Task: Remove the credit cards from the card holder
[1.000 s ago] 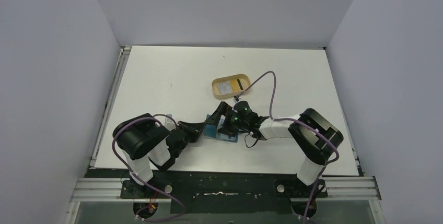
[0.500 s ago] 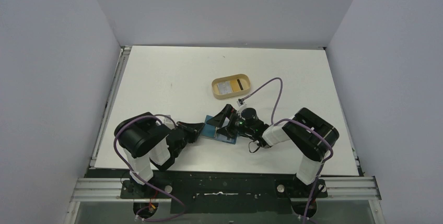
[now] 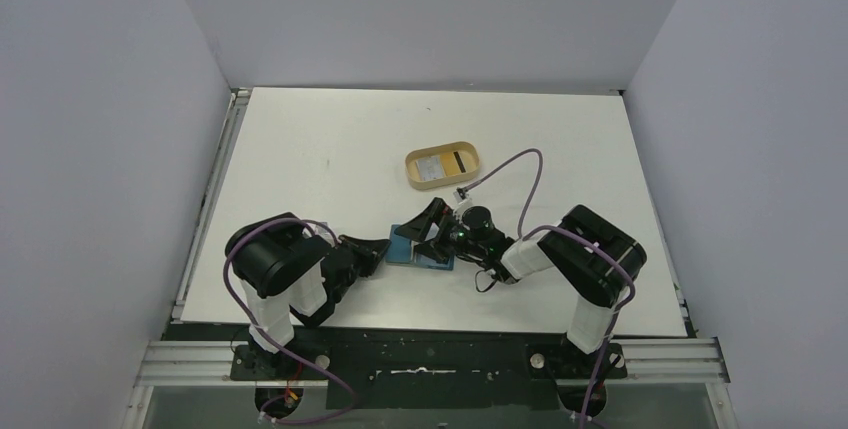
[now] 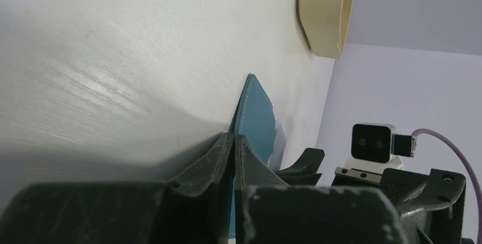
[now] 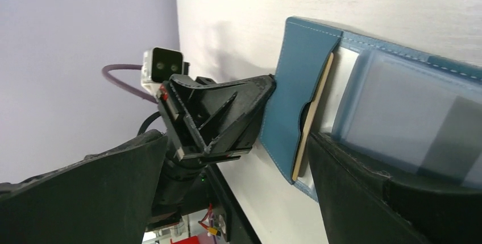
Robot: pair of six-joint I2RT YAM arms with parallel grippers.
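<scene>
My left gripper [image 4: 233, 141] is clamped tight on the edge of the teal card holder [image 5: 295, 85], which lies opened just ahead of its fingertips. My right gripper [image 3: 432, 233] hangs spread wide over the card holder. Some of the credit cards [image 3: 441, 164] lie in the tan tray [image 3: 470, 152] beyond it.

No legible text, number or logo in any view. Whitish card [image 3: 431, 167] in the tan tray [image 3: 441, 187]: faint print, too small to read from overhead. Gold-tan card [image 3: 456, 161] beside it: dark stripe only, no characters made out. Teal card holder [image 5: 290, 73], seen close in the right wrist view: plain faces, pale stitching, no brand mark readable.
</scene>
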